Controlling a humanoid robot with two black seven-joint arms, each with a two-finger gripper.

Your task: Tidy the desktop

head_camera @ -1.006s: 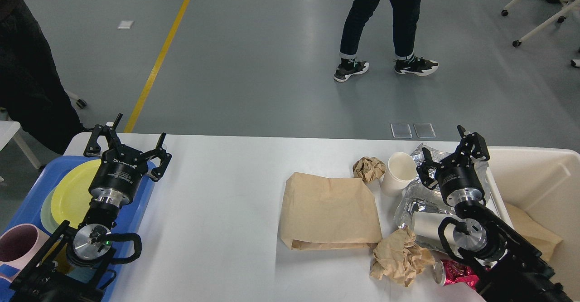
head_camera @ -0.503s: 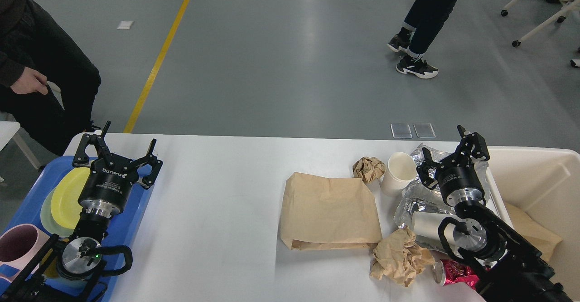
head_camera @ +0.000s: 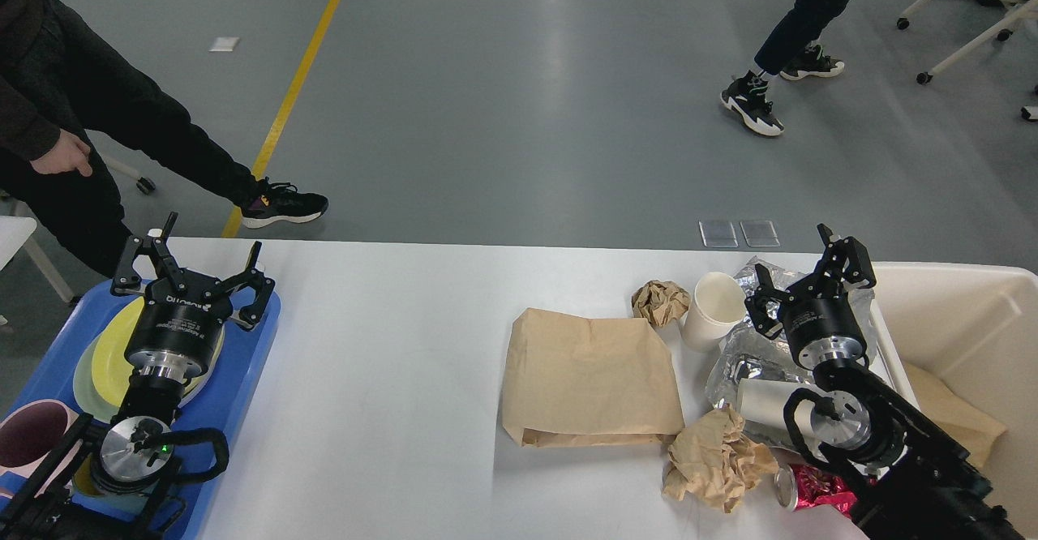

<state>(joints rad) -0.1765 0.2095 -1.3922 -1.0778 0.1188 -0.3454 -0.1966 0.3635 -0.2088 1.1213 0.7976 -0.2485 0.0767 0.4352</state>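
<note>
I see the white counter (head_camera: 389, 378) filling the near half of the view, running from the blue tray (head_camera: 251, 362) on the left to the cream bin (head_camera: 973, 321) on the right. My left pincer (head_camera: 193, 268) hangs over the tray's far end, fingers spread wide and empty, above a yellow plate (head_camera: 109, 345); a pink cup (head_camera: 32, 435) sits at the tray's near left. My right pincer (head_camera: 799, 272) is also spread and holds nothing, over crinkled silver foil (head_camera: 734, 362). Just left of it stands a white paper cup (head_camera: 714, 305) beside a small brown paper ball (head_camera: 658, 298). A flat brown paper bag (head_camera: 588, 378) lies mid-counter, with crumpled brown paper (head_camera: 714, 459) near its right corner.
</note>
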